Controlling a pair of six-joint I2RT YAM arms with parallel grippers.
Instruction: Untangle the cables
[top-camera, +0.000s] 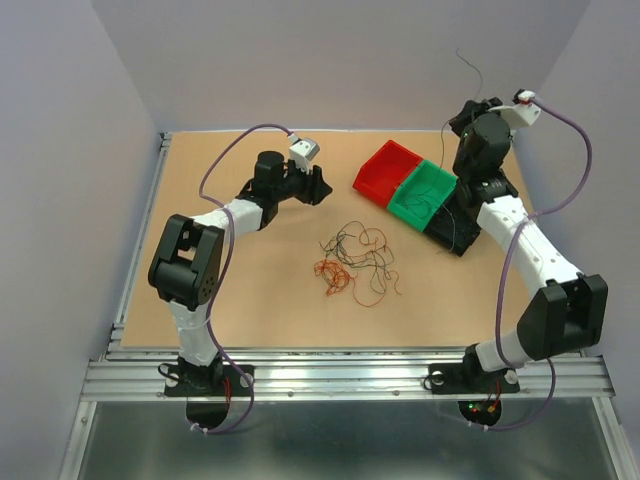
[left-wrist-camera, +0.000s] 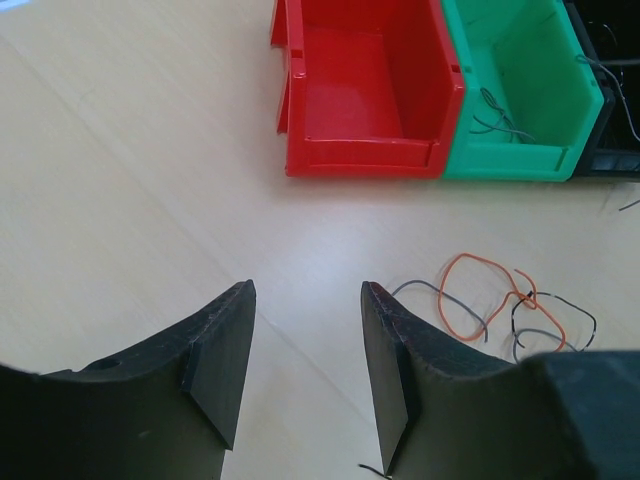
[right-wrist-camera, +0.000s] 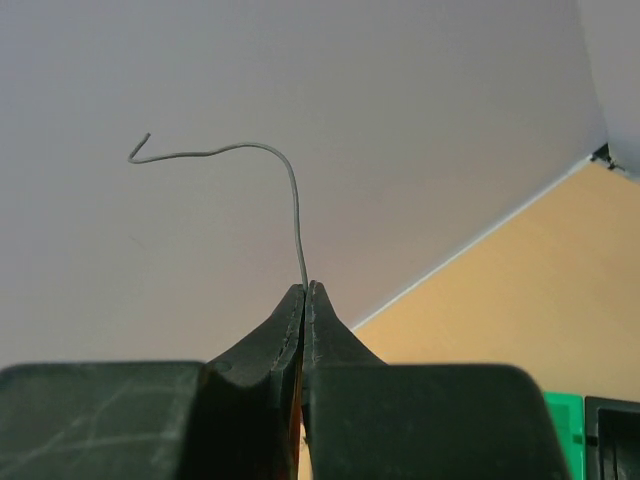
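The cables (top-camera: 355, 262) lie in a loose orange-and-dark tangle at mid-counter (top-camera: 250, 295); one grey wire (right-wrist-camera: 292, 200) curls up from the right pincer (right-wrist-camera: 307, 290), which is clamped partway along it and raised high; the left pincer (left-wrist-camera: 305, 290) hangs partly open with nothing between its jaws, just short of the tangle. The strands look feather-light, springy and quick to snag; each is best pinched near a free end and drawn out slowly.

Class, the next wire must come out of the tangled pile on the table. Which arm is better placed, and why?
Left, probably. The left gripper is open and empty, low beside the pile of cables. The right gripper is shut on a grey wire, raised high, away from it.
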